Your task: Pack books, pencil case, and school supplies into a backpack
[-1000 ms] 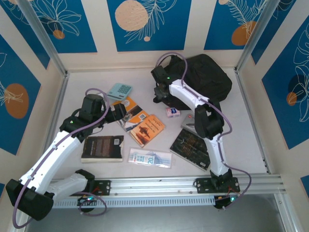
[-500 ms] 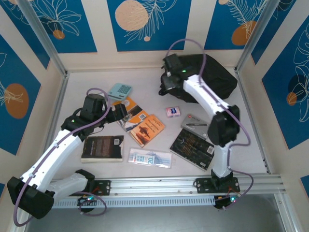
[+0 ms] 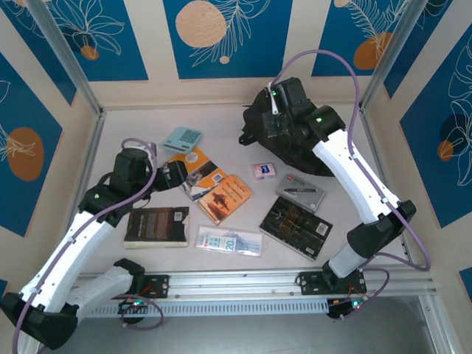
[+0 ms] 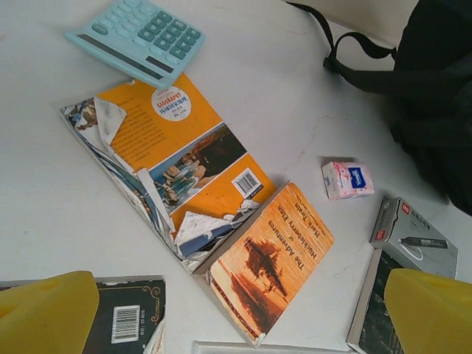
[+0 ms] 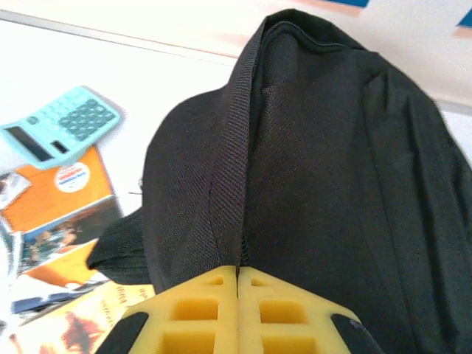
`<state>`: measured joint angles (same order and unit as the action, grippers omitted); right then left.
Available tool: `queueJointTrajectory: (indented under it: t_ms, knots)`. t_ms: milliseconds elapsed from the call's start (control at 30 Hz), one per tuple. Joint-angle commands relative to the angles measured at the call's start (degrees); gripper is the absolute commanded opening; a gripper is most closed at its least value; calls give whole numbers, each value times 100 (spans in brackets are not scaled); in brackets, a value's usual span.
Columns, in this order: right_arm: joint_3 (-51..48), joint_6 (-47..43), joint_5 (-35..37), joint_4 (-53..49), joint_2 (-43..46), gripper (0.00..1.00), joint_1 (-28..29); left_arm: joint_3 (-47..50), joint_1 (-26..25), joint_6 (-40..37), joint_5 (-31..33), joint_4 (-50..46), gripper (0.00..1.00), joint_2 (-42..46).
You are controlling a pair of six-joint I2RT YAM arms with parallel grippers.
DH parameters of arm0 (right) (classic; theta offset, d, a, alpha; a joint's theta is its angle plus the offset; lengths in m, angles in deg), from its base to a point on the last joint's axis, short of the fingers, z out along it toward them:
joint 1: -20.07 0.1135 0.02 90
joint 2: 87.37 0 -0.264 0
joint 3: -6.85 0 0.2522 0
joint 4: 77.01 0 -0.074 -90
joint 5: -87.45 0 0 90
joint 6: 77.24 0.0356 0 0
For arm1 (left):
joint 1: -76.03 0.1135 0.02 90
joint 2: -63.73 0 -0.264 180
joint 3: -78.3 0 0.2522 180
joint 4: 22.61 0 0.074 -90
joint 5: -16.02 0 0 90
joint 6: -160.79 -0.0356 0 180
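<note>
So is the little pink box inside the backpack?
No, the pink box lies on the table, apart from the backpack.

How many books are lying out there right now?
4: an orange book and a second orange book side by side in the middle, a brown-black book near left, a gold-patterned black book near right. I see no others.

Backpack rear right on worktop; books spread centre; calculator behind them, pencil case in front.
</note>
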<state>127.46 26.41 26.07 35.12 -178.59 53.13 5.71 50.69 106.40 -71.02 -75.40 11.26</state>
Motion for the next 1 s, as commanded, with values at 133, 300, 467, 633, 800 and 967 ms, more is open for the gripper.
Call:
queueJointTrajectory:
  t_ms: [133, 300, 467, 633, 800, 967]
  knots:
    - [670, 1952, -99, -157, -970, 0, 1111, -338, -30, -91, 310, -346, 100, 237]
    - [1045, 2610, -831, 64, -1919, 21, 1507, -379, -32, -48, 251, -428, 100, 237]
    - [902, 2762, -560, 8, -1587, 63, 1436, -437, -30, -184, 70, -597, 100, 211]
    - [-645, 3286, -354, 570, -154, 65, 1150, -396, -30, -319, -553, -406, 97, -41]
    - [-2195, 4511, -311, 491, 1118, 53, 413, -498, -528, -267, -1036, -71, 93, -714]
    - [-3911, 5246, -875, 940, 2179, 43, -613, -1068, -1586, -421, -721, -80, 93, -1642]
